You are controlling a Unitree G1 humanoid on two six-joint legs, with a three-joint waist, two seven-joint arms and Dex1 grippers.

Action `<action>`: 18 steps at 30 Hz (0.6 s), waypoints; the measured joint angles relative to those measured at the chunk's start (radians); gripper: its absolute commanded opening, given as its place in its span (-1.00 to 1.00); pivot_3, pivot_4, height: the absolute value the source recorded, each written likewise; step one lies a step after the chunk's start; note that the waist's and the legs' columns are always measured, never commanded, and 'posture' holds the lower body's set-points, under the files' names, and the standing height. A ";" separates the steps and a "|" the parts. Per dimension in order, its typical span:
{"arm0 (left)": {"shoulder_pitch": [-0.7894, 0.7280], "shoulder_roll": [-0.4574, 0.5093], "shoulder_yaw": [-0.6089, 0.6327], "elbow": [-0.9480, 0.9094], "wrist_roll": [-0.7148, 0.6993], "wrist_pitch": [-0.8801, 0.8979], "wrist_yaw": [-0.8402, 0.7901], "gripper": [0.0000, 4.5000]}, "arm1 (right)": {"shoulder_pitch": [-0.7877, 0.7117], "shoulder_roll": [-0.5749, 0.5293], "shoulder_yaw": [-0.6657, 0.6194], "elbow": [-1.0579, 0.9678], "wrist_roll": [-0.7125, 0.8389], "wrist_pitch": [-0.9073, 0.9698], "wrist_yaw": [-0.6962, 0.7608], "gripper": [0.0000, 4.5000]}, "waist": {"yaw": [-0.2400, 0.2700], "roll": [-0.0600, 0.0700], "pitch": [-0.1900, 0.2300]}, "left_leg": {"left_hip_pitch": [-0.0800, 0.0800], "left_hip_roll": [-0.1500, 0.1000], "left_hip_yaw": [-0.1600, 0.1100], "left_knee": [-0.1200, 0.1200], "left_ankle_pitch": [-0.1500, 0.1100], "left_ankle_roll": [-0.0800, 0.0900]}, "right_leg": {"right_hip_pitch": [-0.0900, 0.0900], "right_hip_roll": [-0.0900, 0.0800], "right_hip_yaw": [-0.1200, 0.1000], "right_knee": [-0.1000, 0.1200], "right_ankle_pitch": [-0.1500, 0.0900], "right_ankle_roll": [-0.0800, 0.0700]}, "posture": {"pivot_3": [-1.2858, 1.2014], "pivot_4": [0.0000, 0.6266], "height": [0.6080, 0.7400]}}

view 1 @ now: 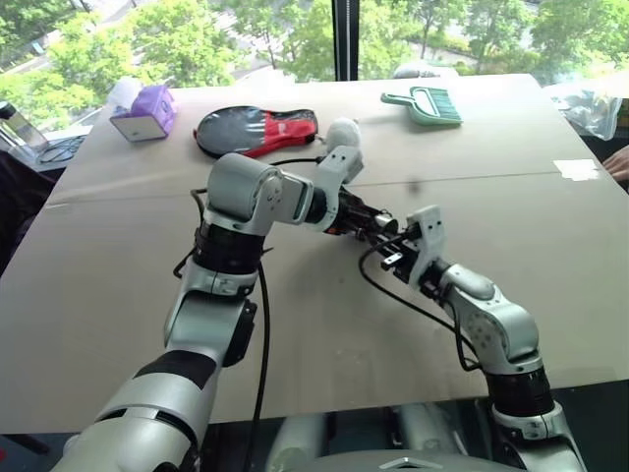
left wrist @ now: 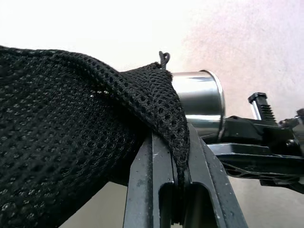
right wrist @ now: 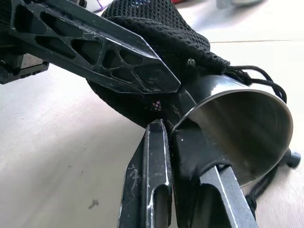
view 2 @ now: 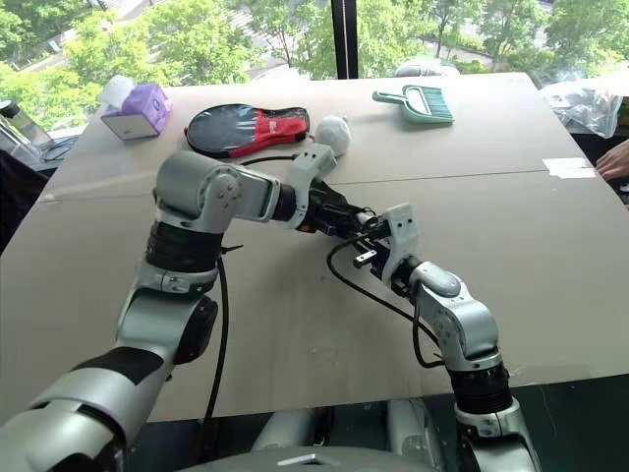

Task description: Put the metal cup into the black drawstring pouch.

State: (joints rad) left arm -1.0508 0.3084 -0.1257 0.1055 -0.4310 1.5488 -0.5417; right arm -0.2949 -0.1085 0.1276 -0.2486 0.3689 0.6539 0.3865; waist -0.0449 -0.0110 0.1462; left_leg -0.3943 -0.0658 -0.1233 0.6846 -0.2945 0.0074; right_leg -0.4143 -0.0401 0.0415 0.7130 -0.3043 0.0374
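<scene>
The metal cup (right wrist: 242, 133) lies on its side above the table's middle, its base end tucked into the black drawstring pouch (left wrist: 71, 133) and its open mouth sticking out. My left gripper (left wrist: 173, 137) is shut on the mesh edge of the pouch's mouth and holds the pouch up. From the other side my right gripper (right wrist: 173, 130) is shut on the cup's rim, one finger inside the mouth and one outside. The pouch's cord (right wrist: 266, 76) hangs beside the cup. In the head views both grippers (view 1: 383, 236) meet over the table.
At the table's far side lie a black-and-red paddle cover (view 1: 257, 131), a purple tissue box (view 1: 145, 111), a white ball (view 1: 342, 133) and a green brush with dustpan (view 1: 425, 104). A plastic bag (view 1: 590, 108) and a person's hand (view 1: 619, 162) sit at the right edge.
</scene>
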 measured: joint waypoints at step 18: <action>-0.013 0.050 0.145 -0.027 -0.097 0.032 -0.033 -1.00 | -0.067 0.206 -0.084 0.245 0.116 -0.300 0.035 -0.93 | -0.011 0.000 0.000 | 0.000 0.000 -0.001 0.000 0.000 0.000 | 0.000 0.000 -0.001 0.000 0.000 0.000 | 0.03 -0.52 1.00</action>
State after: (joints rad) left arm -1.0640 0.3586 0.0191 0.0785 -0.5281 1.5807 -0.5745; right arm -0.3616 0.0972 0.0432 -0.0034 0.4854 0.3535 0.4212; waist -0.0557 -0.0108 0.1462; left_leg -0.3943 -0.0657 -0.1243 0.6846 -0.2943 0.0071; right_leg -0.4142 -0.0405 0.0406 0.7127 -0.3043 0.0374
